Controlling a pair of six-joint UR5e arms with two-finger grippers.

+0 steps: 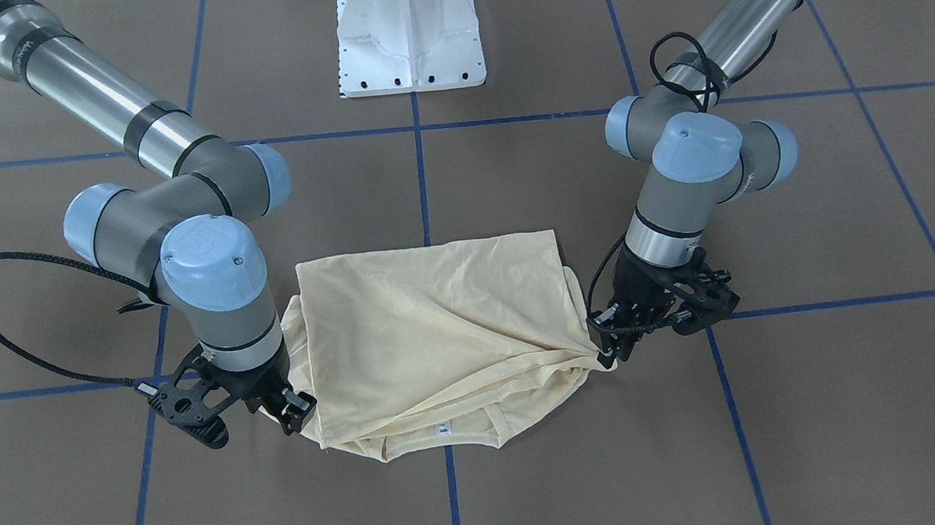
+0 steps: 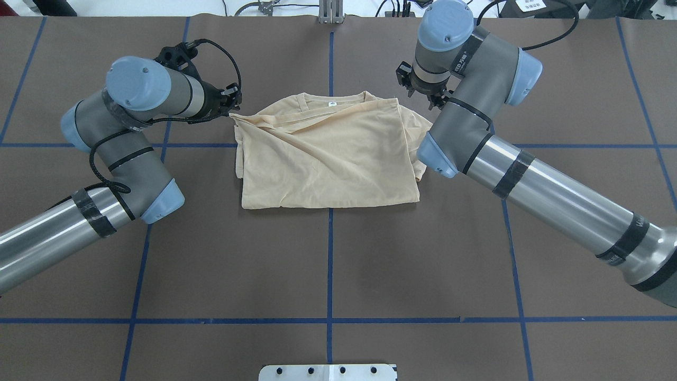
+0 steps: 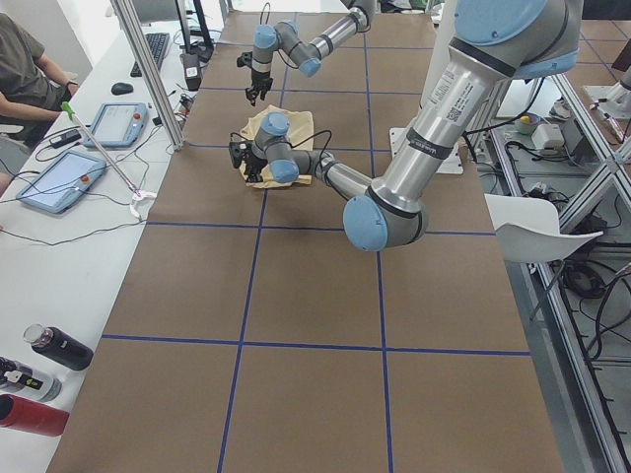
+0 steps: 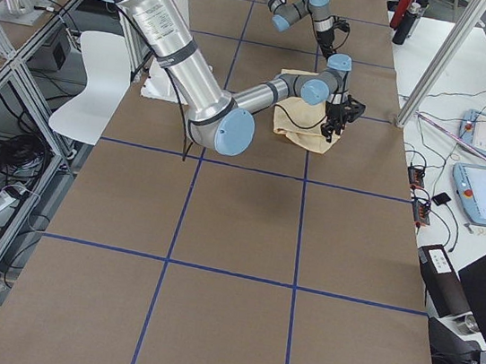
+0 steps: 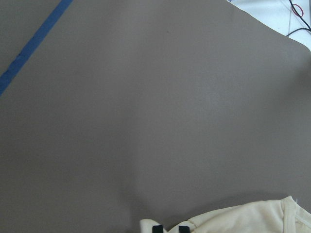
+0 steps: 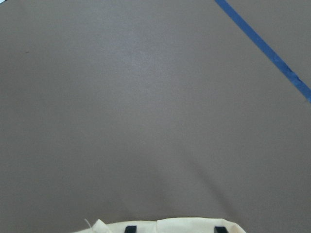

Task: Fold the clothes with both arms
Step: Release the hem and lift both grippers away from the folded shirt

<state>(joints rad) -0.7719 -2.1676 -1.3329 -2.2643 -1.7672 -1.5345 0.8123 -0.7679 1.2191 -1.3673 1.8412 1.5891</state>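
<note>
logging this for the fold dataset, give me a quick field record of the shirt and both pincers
garment: cream T-shirt, folded over itself, no print showing, neck label visible at collar
left pincer: partly open at a collar-side shirt corner, cloth creased toward it
right pincer: open, fingertips wide apart at the opposite shirt edge
surface: brown table with blue tape grid

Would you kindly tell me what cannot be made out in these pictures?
Neck label wording: too small in every view.
T-shirt sleeves: mostly tucked beneath folded layers, overhead and front-facing views.
Right gripper fingertips: cut off by the right wrist view's lower edge; overhead, its own wrist hides them.
</note>
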